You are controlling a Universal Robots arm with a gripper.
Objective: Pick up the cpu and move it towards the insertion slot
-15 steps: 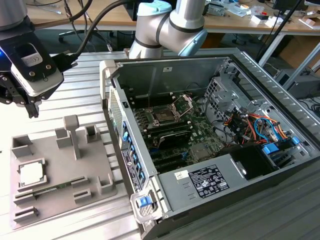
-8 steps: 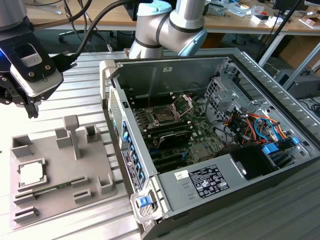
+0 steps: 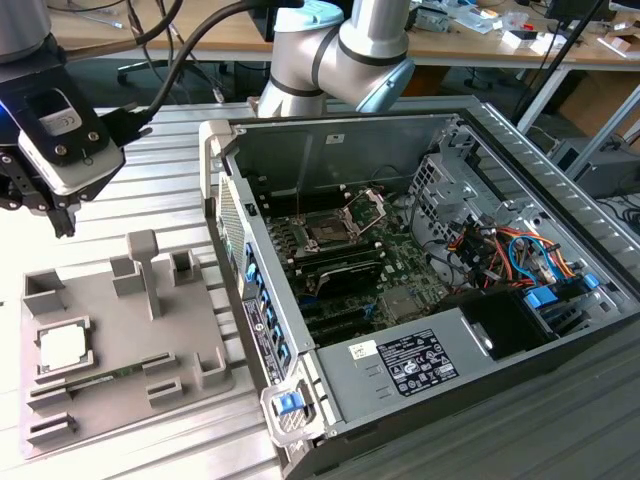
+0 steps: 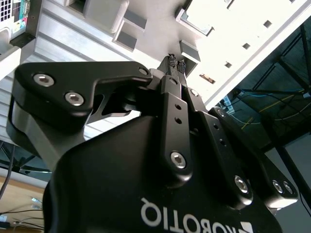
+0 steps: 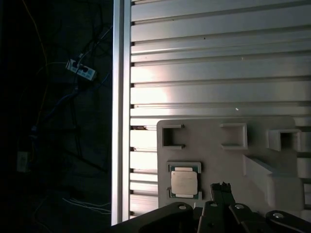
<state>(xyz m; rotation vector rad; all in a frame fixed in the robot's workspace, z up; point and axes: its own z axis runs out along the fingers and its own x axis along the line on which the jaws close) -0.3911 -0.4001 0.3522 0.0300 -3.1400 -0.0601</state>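
exterior view, its left to its right:

far left: the gripper hangs up over the slatted table, clear of everything. Fingers are together with nothing between them. The second wrist view shows the tips pressed close, no chip in there. So the pick isn't done yet; my read is approach stage, early in the task.

below it and a bit right: grey tray, flat on the table. The cpu lies flat, pale side up, in the tray's square recess near the tray's left edge. The recess corners fence it in, presumably so it sits at a known pose for the grab. In the first wrist view the fingertips show just beside the cpu, not over it, and not touching as far as I can tell. A memory stick lies in its own groove just beside the cpu on the camera side, apart from it.

right of the tray: open case on its side, motherboard facing up, so access is from the top. The slot sits mid-board with its dark centre exposed and its metal plate hinged up off it, i.e. open to take the chip. The arm rises behind the case.

cpu and slot are well apart, with the case wall between them.
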